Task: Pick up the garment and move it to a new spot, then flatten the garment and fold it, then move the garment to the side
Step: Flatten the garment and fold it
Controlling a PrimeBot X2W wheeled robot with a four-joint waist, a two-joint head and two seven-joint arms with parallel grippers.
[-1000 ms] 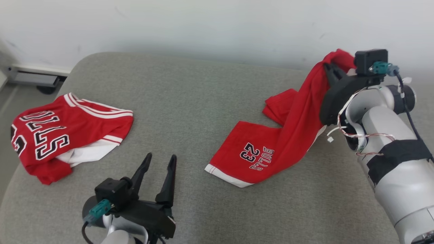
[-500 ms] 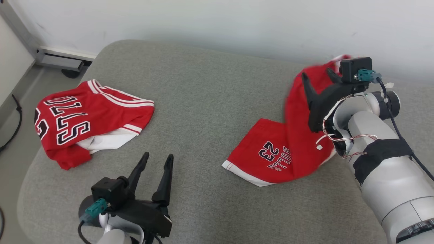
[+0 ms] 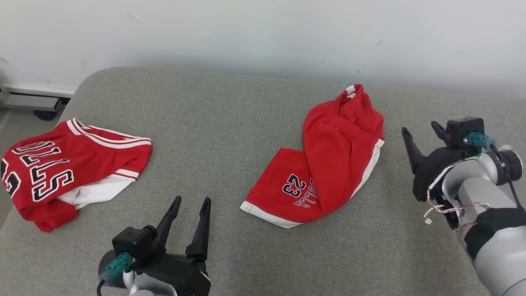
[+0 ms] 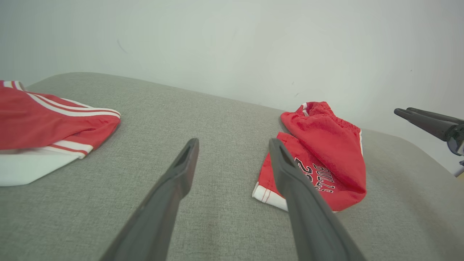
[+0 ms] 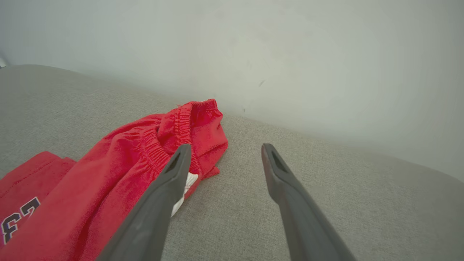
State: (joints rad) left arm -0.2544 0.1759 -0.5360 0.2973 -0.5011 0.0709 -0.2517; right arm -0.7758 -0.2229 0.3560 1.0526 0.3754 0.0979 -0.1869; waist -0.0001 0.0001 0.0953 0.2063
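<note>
Grey cushion (image 3: 230,123): shorts (image 3: 333,156) crumpled; right wrist view catches waistband (image 5: 180,125) elastic; left gripper (image 3: 192,200), right gripper (image 3: 420,128) agape, empty.

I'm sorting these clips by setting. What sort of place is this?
Likely an indoor room set up for garment folding: a grey fabric-covered cushion, like a bed or sofa, stands against a plain white wall, and red basketball shorts and a red jersey lie on it.

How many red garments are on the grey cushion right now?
2. The red shorts lie crumpled right of centre; the red jersey lies near the cushion's left edge. None appears hidden.
</note>
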